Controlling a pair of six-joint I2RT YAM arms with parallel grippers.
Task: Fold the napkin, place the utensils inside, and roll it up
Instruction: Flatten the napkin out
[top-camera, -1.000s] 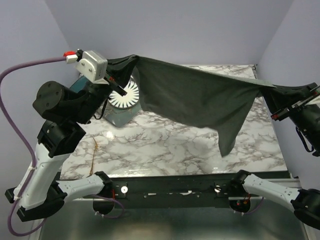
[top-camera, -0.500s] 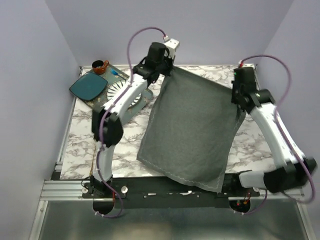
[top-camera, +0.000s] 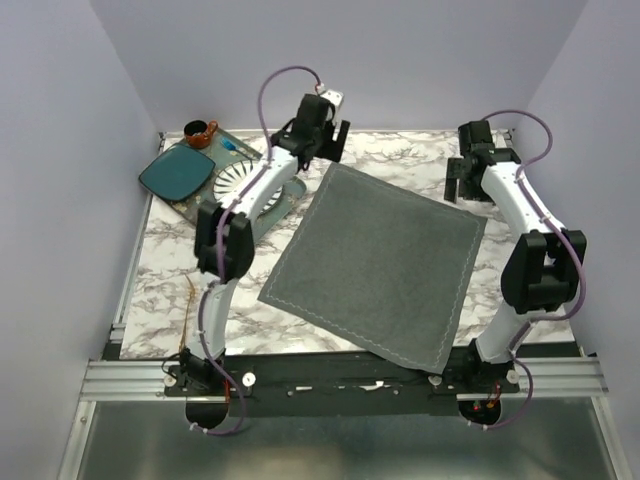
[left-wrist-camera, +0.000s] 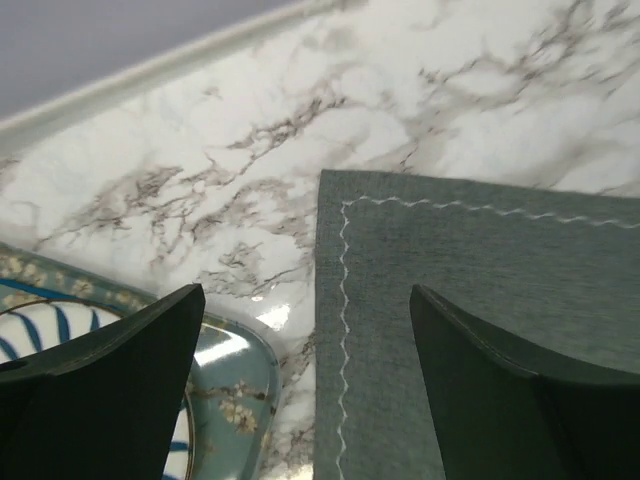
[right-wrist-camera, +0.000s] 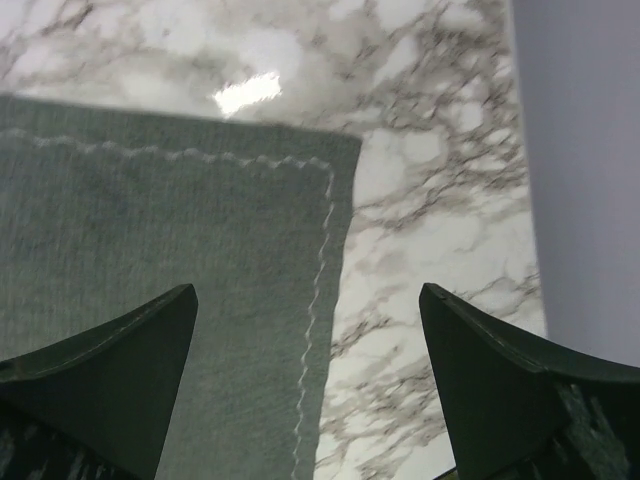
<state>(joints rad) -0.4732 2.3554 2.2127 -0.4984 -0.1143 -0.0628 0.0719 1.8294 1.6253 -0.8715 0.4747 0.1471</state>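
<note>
Both hands hang wide open and hold nothing; the napkin (top-camera: 375, 260) lies flat and unfolded on the marble counter (top-camera: 150, 290), turned like a diamond, and I see its near corner overhanging the front edge; the left hand (top-camera: 322, 148) hovers over the far corner, dark fingers (left-wrist-camera: 110, 380) spread either side of the stitched hem; the right hand (top-camera: 462, 182) sits over the right corner the same way, fingers (right-wrist-camera: 100, 370) spread just as wide. The utensils (top-camera: 188, 310) lie near the counter's left edge, apart from the cloth; a white ribbed plate (top-camera: 232, 185) sits just left of the napkin's far corner.
</note>
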